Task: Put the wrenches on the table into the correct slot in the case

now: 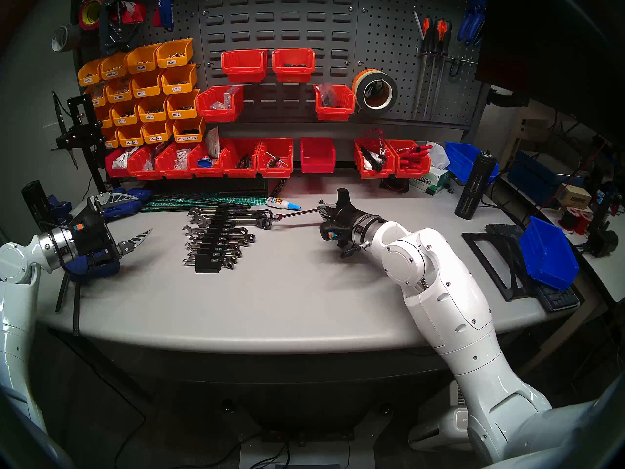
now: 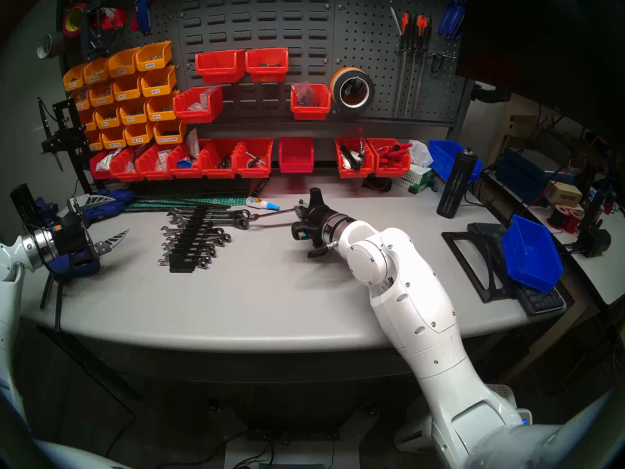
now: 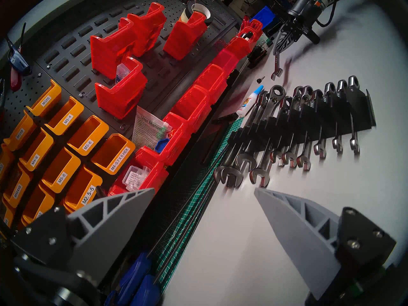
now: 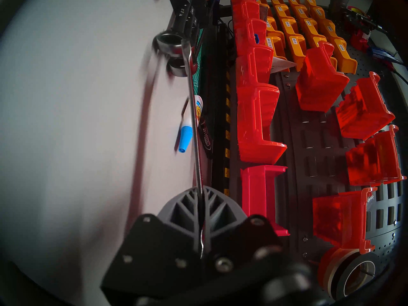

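The right gripper [image 4: 202, 212] stands over the middle of the worktop [image 1: 270, 306], right of centre, its jaws pressed flat together on one end of a slim wrench [image 1: 294, 215]. In the right wrist view the shank [image 4: 194, 126] runs edge-on straight out from between the fingers. In the head view its long axis points leftward across the worktop, roughly level and clear of the surface, with its free tip close beside the ring ends of the racked wrenches [image 1: 216, 236] at the far end of the case [image 1: 211, 245].

The case lies left of centre on the worktop, its row of grooves running from nearer the front edge back toward the green cutting mat [image 1: 209, 201]. Each groove crosses that row, so the racked wrenches lie left to right, near parallel to the held one. Judgement: the move ahead is a sideways carry to the left, then a lowering into a free groove; which groove is free cannot be told.

The left gripper [image 1: 132, 218] hangs over the worktop's left edge, jaws wide and empty, well apart from the case. The right arm alone has the wrench.

A glue bottle [image 1: 283, 203] lies just behind the held shank, toward the back edge.
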